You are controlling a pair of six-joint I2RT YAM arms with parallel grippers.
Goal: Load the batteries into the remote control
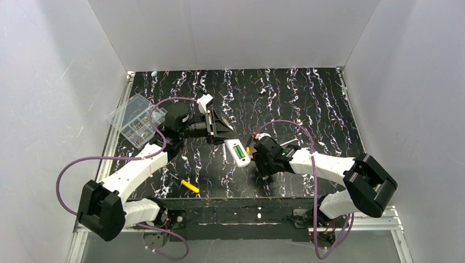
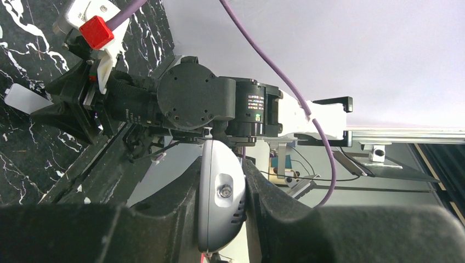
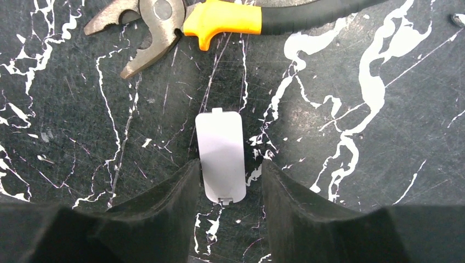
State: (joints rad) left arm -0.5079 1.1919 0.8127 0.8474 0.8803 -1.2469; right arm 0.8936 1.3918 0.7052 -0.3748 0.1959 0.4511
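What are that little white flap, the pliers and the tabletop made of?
The flap looks like thin moulded plastic: matt off-white, with clip tabs at both ends. The pliers have a grey metal head; the grips look like rubber or plastic, orange then black. The tabletop is black with white marble-like veins, scratched; real stone or a printed sheet, I cannot tell.

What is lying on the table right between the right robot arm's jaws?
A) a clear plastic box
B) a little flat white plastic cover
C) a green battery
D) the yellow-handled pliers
B: the little flat white plastic cover lies flat on the black marbled table, and the right arm's jaws stand open on either side of its near end.
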